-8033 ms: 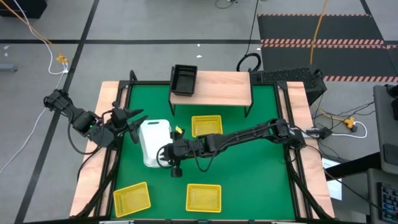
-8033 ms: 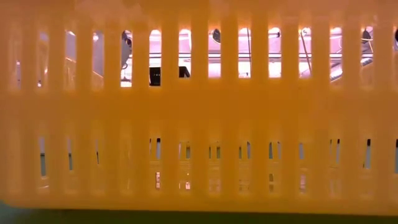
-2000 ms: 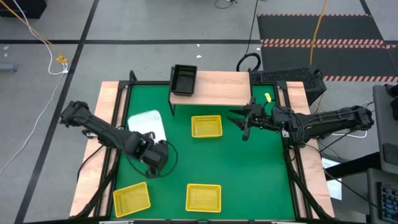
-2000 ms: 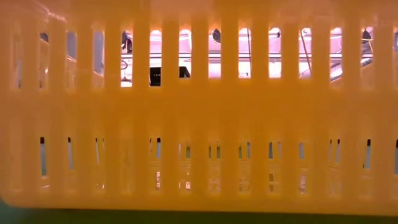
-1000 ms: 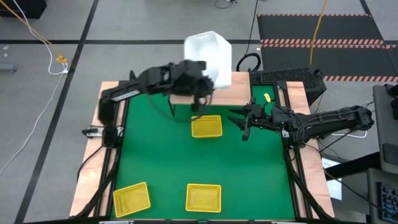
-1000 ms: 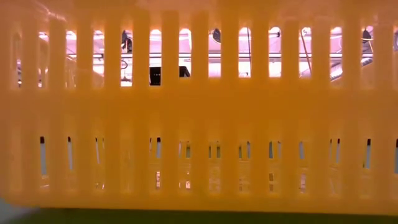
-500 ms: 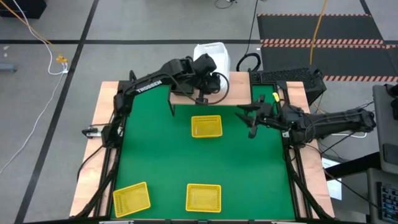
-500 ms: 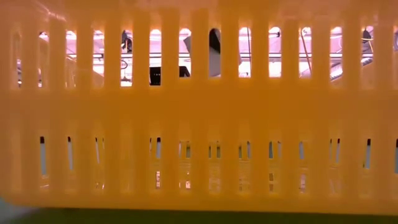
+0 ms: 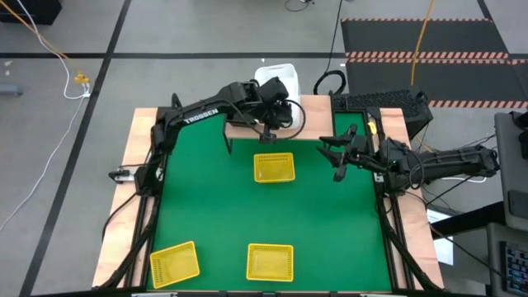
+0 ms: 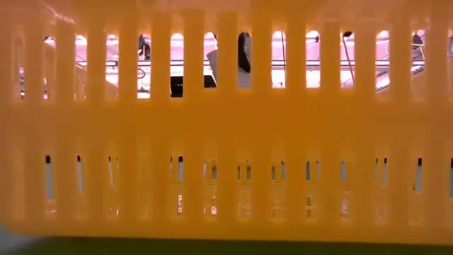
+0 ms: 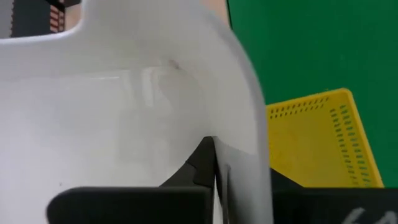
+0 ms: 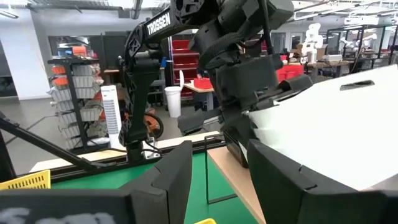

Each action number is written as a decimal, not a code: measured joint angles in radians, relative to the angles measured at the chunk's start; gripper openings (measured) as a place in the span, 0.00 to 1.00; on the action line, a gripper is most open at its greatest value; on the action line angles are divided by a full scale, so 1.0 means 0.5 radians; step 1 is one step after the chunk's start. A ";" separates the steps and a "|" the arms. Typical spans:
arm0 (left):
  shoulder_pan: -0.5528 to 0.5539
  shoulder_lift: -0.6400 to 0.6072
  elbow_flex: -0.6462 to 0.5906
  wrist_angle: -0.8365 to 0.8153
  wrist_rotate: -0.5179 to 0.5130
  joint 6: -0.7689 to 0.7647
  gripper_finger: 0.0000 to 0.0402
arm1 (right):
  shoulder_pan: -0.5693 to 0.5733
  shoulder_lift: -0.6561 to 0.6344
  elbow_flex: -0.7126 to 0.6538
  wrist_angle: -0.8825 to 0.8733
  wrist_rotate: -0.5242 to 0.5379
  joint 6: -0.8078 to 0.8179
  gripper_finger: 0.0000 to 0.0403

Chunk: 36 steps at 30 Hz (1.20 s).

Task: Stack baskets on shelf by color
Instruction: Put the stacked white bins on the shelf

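At top centre of the high view, the left gripper [image 9: 276, 103] is clamped on a white basket's [image 9: 279, 74] wall, holding it over the wooden shelf [image 9: 318, 115]. The right gripper [image 9: 337, 157], fingers spread and empty, hovers right of centre, near a yellow basket [image 9: 274, 167] on the green table [image 9: 330, 231].

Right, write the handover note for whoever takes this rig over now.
Left end effector: shut on the white basket, held above the shelf.
Right end effector: open, empty, waiting above the mat's right side.
Yellow baskets: one in front of the shelf, two at the near edge.
Done: black basket on the shelf; the left arm hides part of the shelf.
Left: set white down, then stack the yellows.
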 joint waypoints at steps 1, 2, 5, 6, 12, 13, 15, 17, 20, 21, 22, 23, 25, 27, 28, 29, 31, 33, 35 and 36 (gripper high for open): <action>0.000 0.000 0.000 0.011 -0.001 -0.023 0.05 | 0.000 0.000 0.000 0.000 0.000 0.000 0.37; 0.000 -0.001 0.000 0.018 0.000 -0.042 0.07 | 0.000 0.001 0.000 0.000 0.000 0.000 0.37; -0.001 -0.001 0.000 0.017 -0.004 -0.077 0.13 | 0.000 0.001 0.000 0.000 0.000 0.000 0.37; -0.001 -0.001 0.001 0.023 -0.008 -0.081 0.15 | 0.000 0.001 0.000 0.000 0.000 0.000 0.37; 0.000 -0.005 0.003 -0.009 -0.008 -0.052 0.16 | 0.000 0.001 0.000 0.000 0.000 0.000 0.37; 0.000 -0.005 0.003 -0.008 -0.008 -0.052 0.16 | 0.000 0.002 0.000 0.001 0.000 0.000 0.37; 0.000 -0.005 0.003 -0.008 -0.008 -0.055 0.14 | 0.000 0.001 0.000 0.000 0.000 -0.001 0.37; 0.000 -0.005 0.003 -0.010 -0.016 -0.059 0.13 | 0.000 0.001 0.000 0.000 0.000 -0.001 0.37; -0.001 -0.005 0.003 -0.035 -0.033 -0.076 0.11 | 0.000 0.001 0.000 0.001 0.000 -0.005 0.37; -0.001 -0.005 0.003 -0.040 -0.035 -0.091 0.10 | 0.000 0.001 0.000 0.000 -0.001 -0.006 0.37; -0.001 -0.005 0.003 -0.048 -0.036 -0.097 0.10 | 0.000 0.001 0.000 0.000 -0.001 -0.008 0.37; -0.001 -0.005 0.003 -0.059 -0.037 -0.105 0.09 | 0.000 0.001 0.000 0.000 -0.001 -0.014 0.37; 0.000 -0.019 0.003 -0.087 -0.042 -0.109 0.09 | 0.000 0.001 0.000 0.000 -0.001 -0.017 0.37; -0.001 -0.022 0.003 -0.101 -0.058 -0.113 0.09 | 0.000 0.001 0.000 0.000 -0.001 -0.022 0.37; -0.004 -0.025 0.003 -0.101 -0.071 -0.116 0.09 | 0.000 0.001 0.000 0.000 -0.001 -0.023 0.37; -0.006 -0.033 0.003 -0.111 -0.080 -0.119 0.09 | 0.000 0.002 0.000 0.000 -0.001 -0.023 0.37; -0.008 -0.043 0.002 -0.149 -0.103 -0.131 0.09 | 0.000 0.001 0.000 -0.001 -0.001 -0.023 0.37; -0.007 -0.046 0.002 -0.136 -0.128 -0.163 0.09 | 0.000 0.002 0.000 -0.001 -0.001 -0.023 0.37; -0.005 -0.046 0.001 -0.137 -0.130 -0.187 0.09 | 0.000 0.001 0.000 0.000 -0.001 -0.023 0.37; -0.005 -0.046 0.001 -0.136 -0.133 -0.198 0.09 | 0.000 0.001 0.000 0.000 -0.001 -0.023 0.37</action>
